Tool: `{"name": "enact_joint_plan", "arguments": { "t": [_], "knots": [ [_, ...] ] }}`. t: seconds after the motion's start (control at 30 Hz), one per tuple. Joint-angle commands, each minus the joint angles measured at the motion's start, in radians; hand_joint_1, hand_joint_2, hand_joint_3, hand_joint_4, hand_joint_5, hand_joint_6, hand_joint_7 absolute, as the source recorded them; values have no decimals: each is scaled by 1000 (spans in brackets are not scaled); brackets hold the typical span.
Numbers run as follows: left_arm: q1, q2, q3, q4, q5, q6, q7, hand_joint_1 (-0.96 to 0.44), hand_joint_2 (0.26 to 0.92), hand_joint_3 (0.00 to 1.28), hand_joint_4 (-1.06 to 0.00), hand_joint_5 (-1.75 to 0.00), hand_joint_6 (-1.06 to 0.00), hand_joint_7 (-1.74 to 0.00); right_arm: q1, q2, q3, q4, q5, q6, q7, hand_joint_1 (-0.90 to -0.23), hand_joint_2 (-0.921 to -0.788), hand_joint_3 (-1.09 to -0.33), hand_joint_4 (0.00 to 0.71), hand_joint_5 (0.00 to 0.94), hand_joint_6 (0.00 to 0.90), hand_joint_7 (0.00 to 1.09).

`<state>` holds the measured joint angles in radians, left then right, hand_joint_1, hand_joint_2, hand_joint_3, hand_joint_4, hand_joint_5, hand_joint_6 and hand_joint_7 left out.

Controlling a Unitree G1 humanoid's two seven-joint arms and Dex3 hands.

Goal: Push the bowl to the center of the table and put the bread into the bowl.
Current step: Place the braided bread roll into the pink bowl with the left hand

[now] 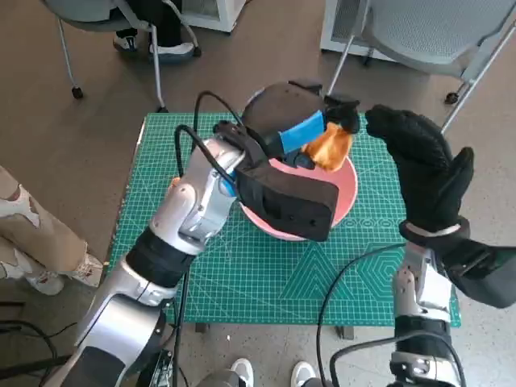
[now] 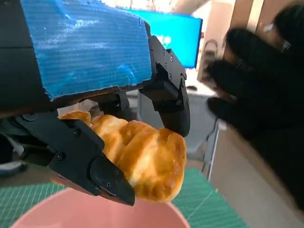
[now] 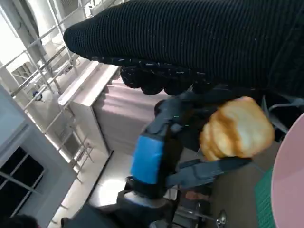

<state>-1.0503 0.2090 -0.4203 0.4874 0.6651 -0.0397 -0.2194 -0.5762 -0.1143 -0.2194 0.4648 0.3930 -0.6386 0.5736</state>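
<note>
Bread-drop step: bread (image 1: 329,148) pinched in left hand (image 1: 300,139) fingers (image 2: 90,164) above pink bowl (image 1: 348,192) mid-desk (image 1: 242,282), right hand (image 1: 423,165) raised beside, fingers loosely apart, empty; next, lower slightly and release

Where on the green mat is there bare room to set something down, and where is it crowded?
The mat is bare in front of the pink bowl, between the two forearms, and in a strip along its left edge. The middle and back are crowded: the left hand holds the bread over the bowl, and the right hand hangs over the right side.
</note>
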Motion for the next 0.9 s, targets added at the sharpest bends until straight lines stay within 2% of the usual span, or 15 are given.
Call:
{"name": "enact_joint_plan", "arguments": {
  "t": [0.03, 0.1, 0.13, 0.17, 0.2, 0.23, 0.3, 0.47, 0.7, 0.9],
  "knots": [
    [-39, -22, 9, 47, -31, -1, -12, 1, 914, 99, -674, -1300, -616, -1058, 21, 2, -1, 3, -5, -2, -15, -636, -921, -738, 234, 6, 57, 544],
    [-38, -29, 17, 51, -57, 21, -56, 0, 918, 187, -610, -1326, -455, -1252, 21, 3, -1, 7, -7, -4, -18, -637, -921, -738, 235, 6, 59, 541],
    [-37, -31, 21, 51, -68, 30, -75, -16, 886, 181, -523, -1160, -392, -1131, 20, 3, -1, 9, -7, -5, -20, -637, -921, -738, 235, 6, 59, 540],
    [-34, -31, 25, 43, -83, 51, -108, -41, 849, 157, -452, -810, -355, -850, 19, 4, -1, 10, -7, -5, -20, -637, -921, -738, 235, 6, 60, 538],
    [-32, -31, 27, 36, -94, 65, -131, -70, 819, 121, -333, -519, -305, -601, 19, 4, 0, 12, -6, -5, -20, -637, -921, -738, 235, 6, 61, 537],
    [-31, -27, 27, 24, -105, 92, -169, -81, 810, 105, -290, -415, -293, -502, 18, 5, 0, 13, -4, -4, -20, -637, -921, -737, 236, 6, 61, 536],
    [-32, -20, 24, 6, -117, 131, -226, -152, 777, 60, -118, -169, -213, -241, 17, 6, 1, 14, -1, -2, -19, -637, -921, -737, 236, 6, 63, 533],
    [-40, -3, 9, -19, -110, 164, -295, -269, 759, 30, -19, -28, -155, -78, 13, 8, 2, 17, 3, 0, -17, -637, -921, -736, 236, 5, 66, 528],
    [-26, 28, -13, -54, -60, 139, -275, -424, 768, 21, 0, -1, -135, -34, 4, 12, 4, 30, 6, -1, -12, -633, -921, -739, 235, 4, 67, 521],
    [-9, 40, -5, -72, -53, 135, -249, -475, 776, 17, 1, 1, -131, -25, -2, 17, 8, 41, 9, -5, -5, -631, -921, -742, 236, 4, 67, 519]
  ]
}}
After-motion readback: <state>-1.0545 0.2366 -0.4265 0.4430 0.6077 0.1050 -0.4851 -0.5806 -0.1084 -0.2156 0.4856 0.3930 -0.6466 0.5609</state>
